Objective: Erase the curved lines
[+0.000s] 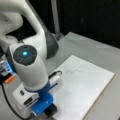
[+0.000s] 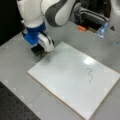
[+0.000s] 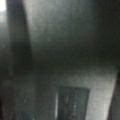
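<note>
The curve lines (image 1: 72,71) are a small dark squiggle on the white board (image 1: 85,92), also seen in a front view (image 2: 90,75) toward the right of the board (image 2: 65,75). In both front views my gripper (image 1: 48,111) (image 2: 37,48) hangs low just off the board's corner, far from the squiggle. It holds a black eraser block (image 1: 52,110) (image 2: 37,50) between its fingers. In the wrist view the eraser block (image 3: 72,103) is at the bottom, and the gripper is closed on it.
The grey table (image 2: 15,75) surrounds the board. An orange item (image 2: 81,28) and a blue-and-clear item (image 2: 102,29) lie near the arm's base. A black perforated surface (image 2: 12,107) borders the table at a front view's bottom left.
</note>
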You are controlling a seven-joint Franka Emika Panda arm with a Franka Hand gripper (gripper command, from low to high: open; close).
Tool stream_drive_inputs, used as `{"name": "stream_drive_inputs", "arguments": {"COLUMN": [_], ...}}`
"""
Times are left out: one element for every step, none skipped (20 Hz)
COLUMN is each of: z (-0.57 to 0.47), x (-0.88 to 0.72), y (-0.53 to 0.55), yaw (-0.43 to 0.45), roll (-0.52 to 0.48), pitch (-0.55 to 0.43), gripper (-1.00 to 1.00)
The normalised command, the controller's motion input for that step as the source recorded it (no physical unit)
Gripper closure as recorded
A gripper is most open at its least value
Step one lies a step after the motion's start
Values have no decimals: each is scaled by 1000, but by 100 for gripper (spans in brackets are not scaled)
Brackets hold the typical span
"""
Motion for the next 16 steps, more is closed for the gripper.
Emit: {"name": "stream_drive_inputs", "arguments": {"z": [266, 227, 182, 125, 63, -7, -67, -129, -176, -215, -234, -240, -233, -215, -185, -153], "x": [-509, -513, -522, -531, -536, -532, -511, -493, -472, -449, -427, -414, -393, -390, -382, -380], "y": [547, 576, 619, 664, 702, 729, 700, 676, 653, 620, 590, 557, 508, 503, 487, 477], "yaw": [-172, -180, -245, -287, -367, -413, -405, -417, -428, -432, -433, -418, -408, -394, -400, -393], "roll": [-11, -19, 5, 0, 6, 18, 13, 16, 8, -15, -17, -19, -16, 7, 61, 77], "pitch": [-46, -64, -110, -148, -203, -271, -292, -334, -369, -396, -404, -402, -402, -392, -377, -350], "gripper": [100, 100, 100, 100, 100, 100, 100, 100, 100, 100, 100, 100, 100, 100, 100, 100]}}
